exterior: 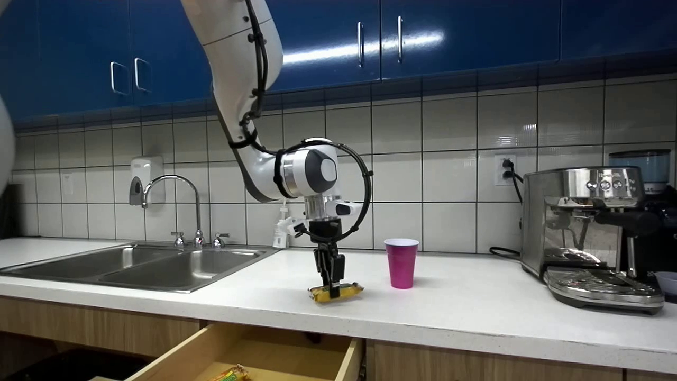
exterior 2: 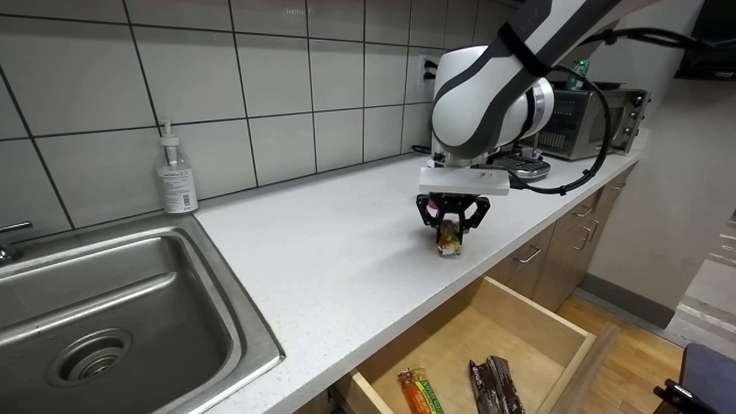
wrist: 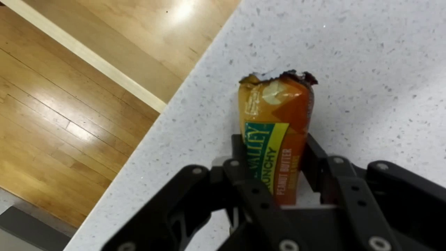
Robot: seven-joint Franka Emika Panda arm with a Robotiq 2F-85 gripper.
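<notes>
Pincer (exterior 2: 450,233): holding the snack bar (wrist: 275,108) by its two long sides, pointing straight down
Snack bar: low at the table (exterior: 465,312), near its front edge (wrist: 169,108), one crimped end jutting past the grip; I cannot tell whether it touches the surface
Front edge: slants past the bar in the wrist view, a strip of table between them
Drawer (exterior 2: 529,322): pulled out beneath that edge, with another bar (exterior 2: 421,394) and dark brown packaging (exterior 2: 495,385) inside
Cup (exterior: 402,264): pink, upright, beside the bar and farther back, a gap between
Sink (exterior 2: 260,345): well apart from the pincer, its rim set into the table
Coffee machine (exterior: 539,222): well apart, beyond the cup
Wall (exterior: 449,180): tiled, along the back
</notes>
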